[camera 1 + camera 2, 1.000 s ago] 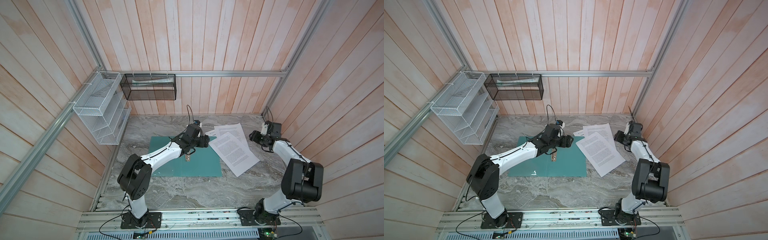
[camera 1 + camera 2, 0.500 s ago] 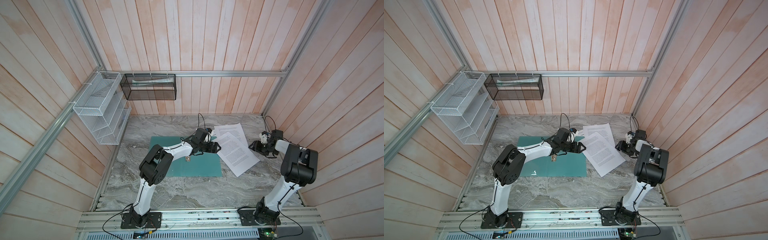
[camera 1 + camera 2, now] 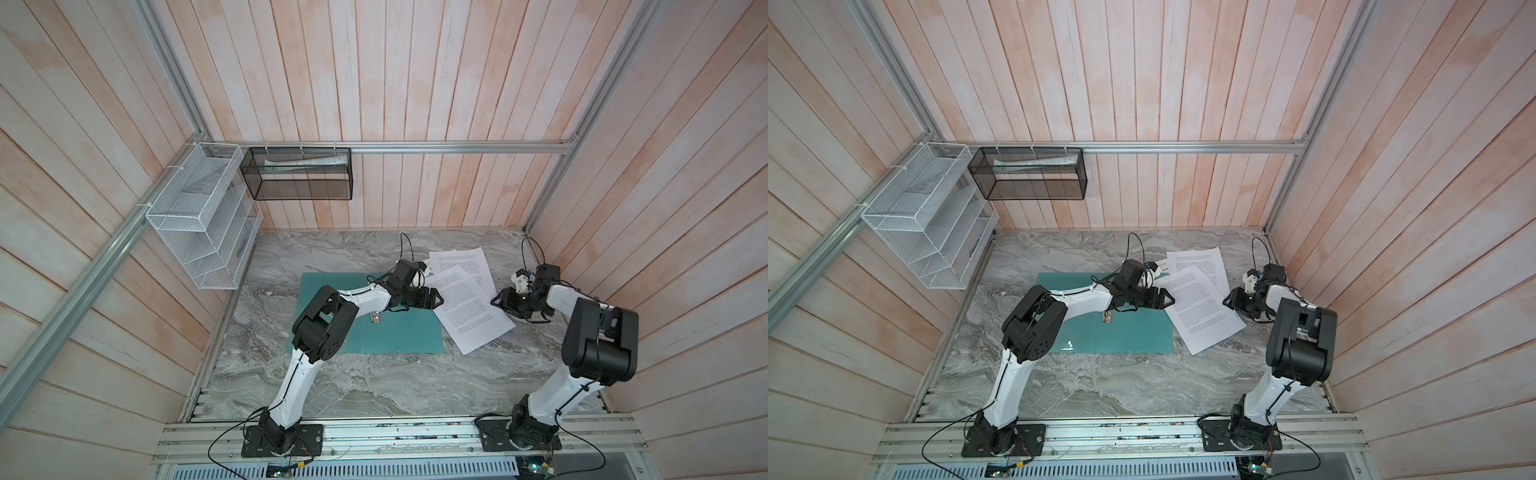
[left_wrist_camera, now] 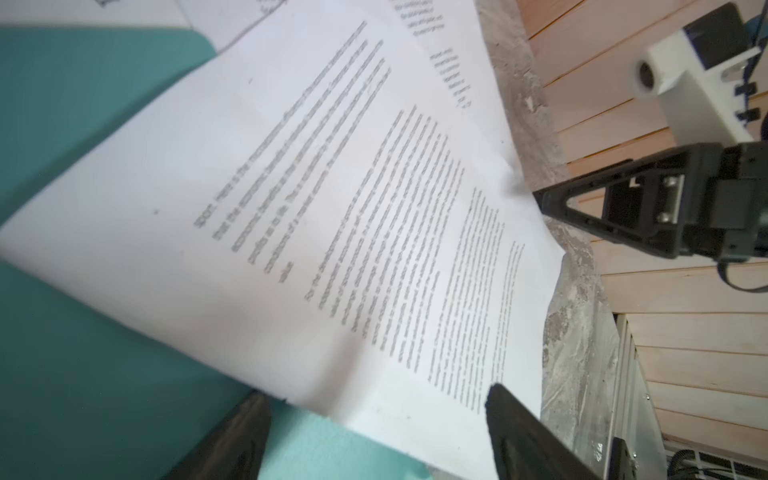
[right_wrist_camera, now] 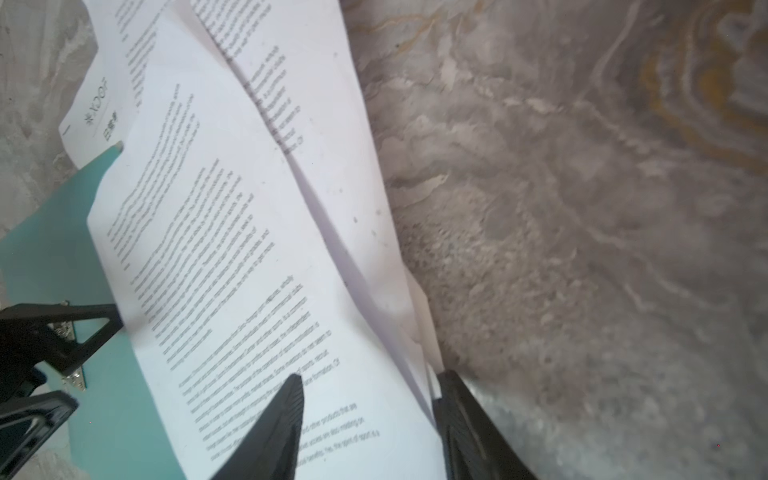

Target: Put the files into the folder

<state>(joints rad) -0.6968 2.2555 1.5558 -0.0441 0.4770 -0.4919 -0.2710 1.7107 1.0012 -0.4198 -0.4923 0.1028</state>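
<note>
The teal folder (image 3: 365, 332) (image 3: 1121, 332) lies open and flat on the marble table, its silver clip (image 3: 376, 318) in the middle. The files are white printed sheets fanned at its right. The top sheet (image 3: 469, 311) (image 3: 1204, 311) overlaps the folder's right edge, and a logo sheet (image 5: 95, 112) peeks out behind. My left gripper (image 3: 438, 298) (image 4: 378, 411) is open wide, with the top sheet's left edge between its fingers. My right gripper (image 3: 496, 300) (image 5: 370, 415) straddles the sheets' right edges, one finger above the paper and one against the table. Its jaws stand apart.
A white wire rack (image 3: 199, 220) hangs on the left wall. On the back wall hangs a black mesh basket (image 3: 297, 172) with a rolled paper (image 3: 307, 162) in it. The wooden right wall stands close behind my right arm.
My left arm has reached right across the folder to the top sheet's left edge. My right gripper has come forward and down onto the sheets' right edges, and its jaws have narrowed.
</note>
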